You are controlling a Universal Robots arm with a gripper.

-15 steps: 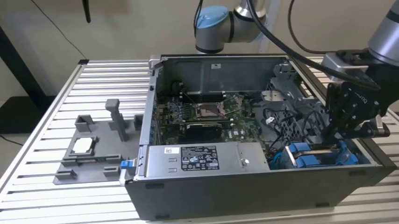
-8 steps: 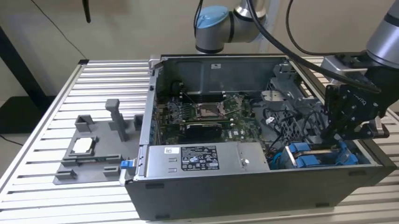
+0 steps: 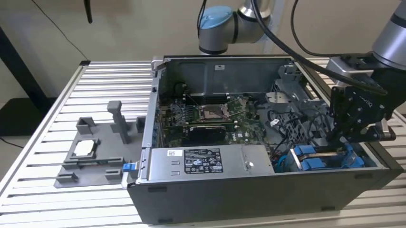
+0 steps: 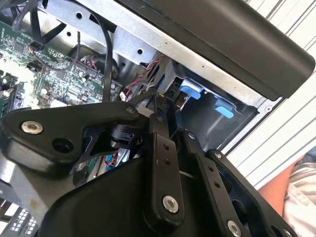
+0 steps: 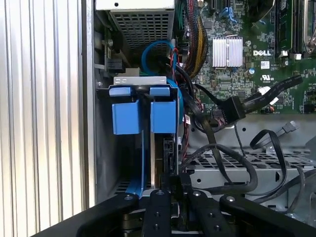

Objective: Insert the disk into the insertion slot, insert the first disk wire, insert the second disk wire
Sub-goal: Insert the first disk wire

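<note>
The disk [image 5: 161, 153] occupies the insertion slot [image 5: 104, 148] beside 2 blue tabs [image 5: 126, 117].

The table [image 3: 108, 80] has a top of light metal slats, which run from the exterior view's left to its right. Two things stand directly on it: an open dark computer case [image 3: 254, 202] toward the exterior view's right, and a grey fixture tray [image 3: 95, 164] just beside the case, on its left.

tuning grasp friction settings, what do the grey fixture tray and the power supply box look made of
Grey fixture tray: likely plastic, with a matte finish and chunky moulded or printed posts. Power supply box: likely sheet metal, with a dull silver-grey sheen and thin folded edges.
</note>
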